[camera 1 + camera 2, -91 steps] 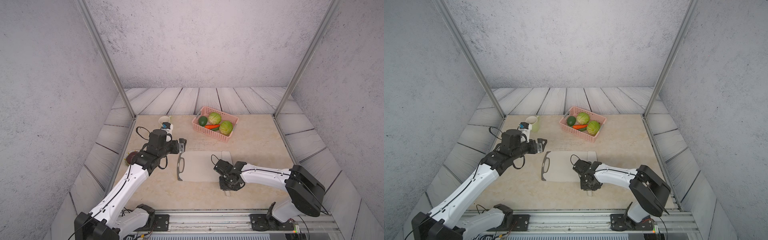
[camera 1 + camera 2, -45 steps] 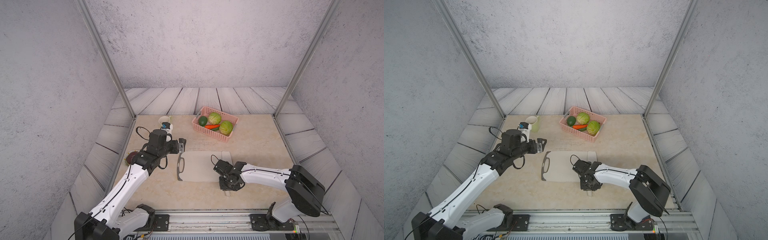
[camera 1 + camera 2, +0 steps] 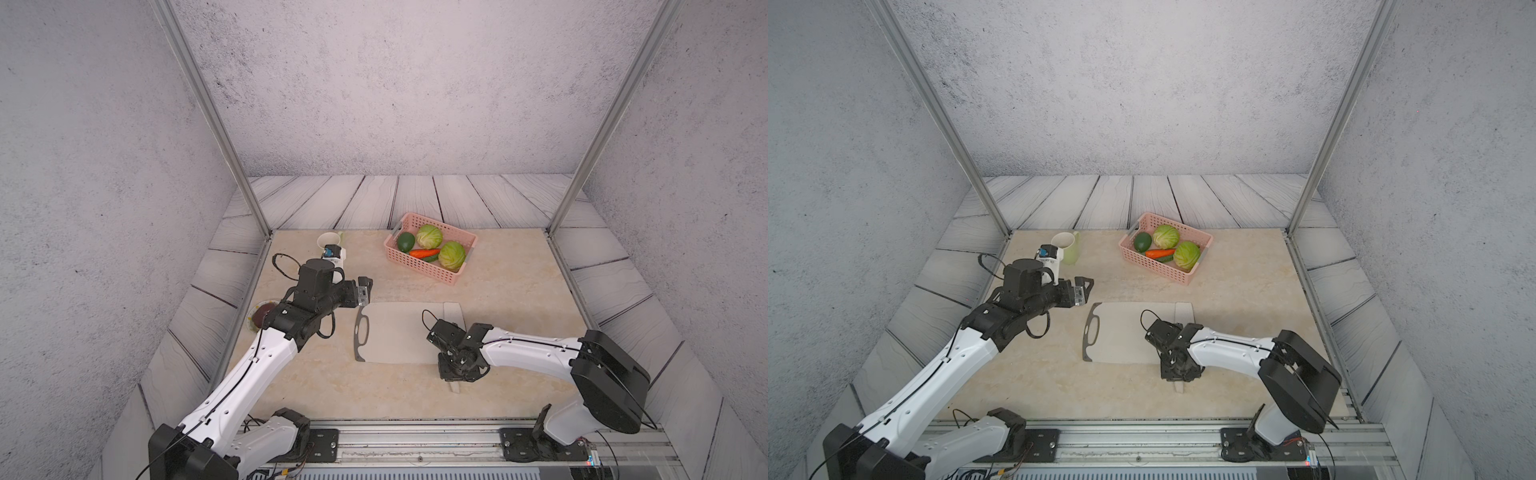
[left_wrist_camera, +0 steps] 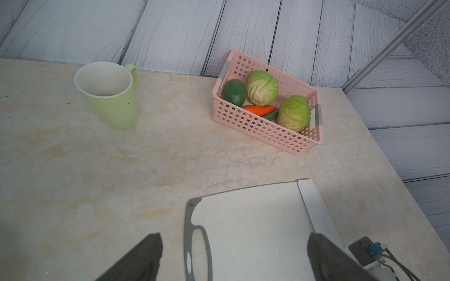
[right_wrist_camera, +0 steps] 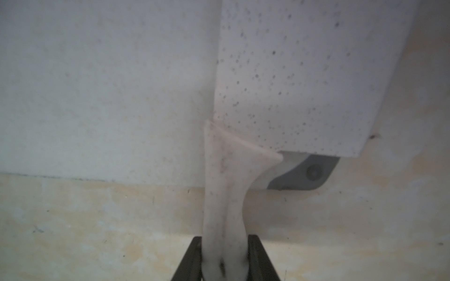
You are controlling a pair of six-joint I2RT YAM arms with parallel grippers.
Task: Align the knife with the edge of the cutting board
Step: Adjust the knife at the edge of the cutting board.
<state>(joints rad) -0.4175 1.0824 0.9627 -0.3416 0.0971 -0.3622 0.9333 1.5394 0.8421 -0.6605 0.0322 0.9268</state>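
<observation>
Right pincer (image 5: 224, 261) pinched the knife (image 5: 304, 73) by its handle; blade lay flat on the cutting board (image 5: 97, 85), at the end opposite the hole. Looked light, stiff, slick, so the handle was the place to grip. Left pincer (image 3: 365, 289) was spread, holding nothing.

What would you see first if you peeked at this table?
Probably the pink basket at the back, bright with two cabbages and an orange carrot. Next, the right fingers pinching the pale knife by its handle, its blade lying along the end of the cutting board away from its handle hole.
</observation>
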